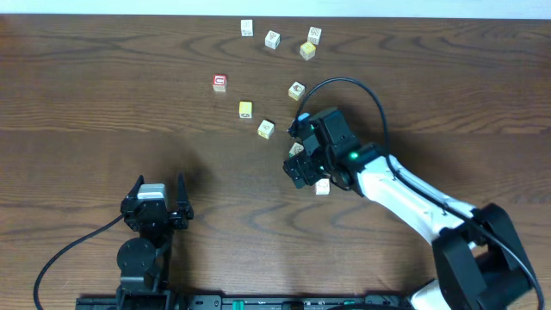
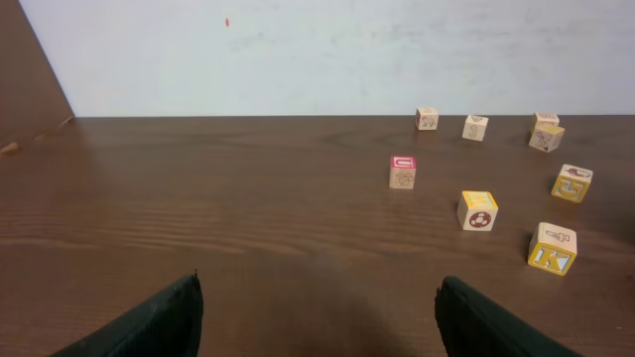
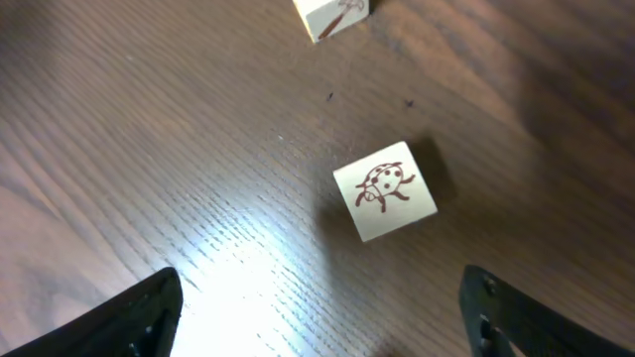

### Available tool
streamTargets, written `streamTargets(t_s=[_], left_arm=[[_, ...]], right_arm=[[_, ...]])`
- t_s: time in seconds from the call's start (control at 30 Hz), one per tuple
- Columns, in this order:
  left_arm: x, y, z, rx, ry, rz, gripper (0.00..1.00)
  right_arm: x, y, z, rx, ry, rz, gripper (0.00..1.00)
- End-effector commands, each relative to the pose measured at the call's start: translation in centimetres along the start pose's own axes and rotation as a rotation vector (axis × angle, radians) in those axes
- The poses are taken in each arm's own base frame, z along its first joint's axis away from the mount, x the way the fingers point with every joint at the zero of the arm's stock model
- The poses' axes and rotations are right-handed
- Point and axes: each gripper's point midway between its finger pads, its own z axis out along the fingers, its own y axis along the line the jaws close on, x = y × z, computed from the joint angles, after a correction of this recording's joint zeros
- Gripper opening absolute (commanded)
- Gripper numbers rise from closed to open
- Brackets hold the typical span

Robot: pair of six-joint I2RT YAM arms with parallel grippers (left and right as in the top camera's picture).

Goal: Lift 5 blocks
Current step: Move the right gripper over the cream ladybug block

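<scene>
**Right tool open over a ladybird block; all blocks lie on the table**

The right tool hangs over the middle of the dark wooden table, jaws spread wide and holding nothing. In the right wrist view the cream ladybird block lies flat on the wood in the gap between the two fingers, touching neither. A second cream block is cut off by the top edge of that view.

From overhead, one cream block sits just beside the right tool, and another is partly hidden by it. More blocks are scattered beyond: a yellow-topped one and a cream one near the tool, one further back, and four clustered by the far edge. A red-faced cube stands to the left of these.

The left tool sits near the front edge, well apart from every block, its jaws likewise wide open and empty.
</scene>
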Motion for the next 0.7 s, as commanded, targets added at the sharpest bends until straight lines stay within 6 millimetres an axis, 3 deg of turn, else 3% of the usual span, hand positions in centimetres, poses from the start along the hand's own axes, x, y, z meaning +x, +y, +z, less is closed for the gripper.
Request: streamTargets(t_s=[0.0, 0.3, 0.67], left_arm=[[1.8, 0.1, 0.1, -0.008, 0.057, -0.003, 0.75], [1.8, 0.1, 0.1, -0.008, 0.057, -0.003, 0.75], [1.8, 0.1, 0.1, -0.008, 0.057, -0.003, 0.76]], right_arm=[[-0.6, -0.1, 0.3, -0.017, 0.000, -0.056, 0.86], [-0.4, -0.9, 0.6, -0.009, 0.008, -0.093, 0.92], [-1.8, -2.1, 0.3, 0.010, -0.049, -0.079, 0.96]])
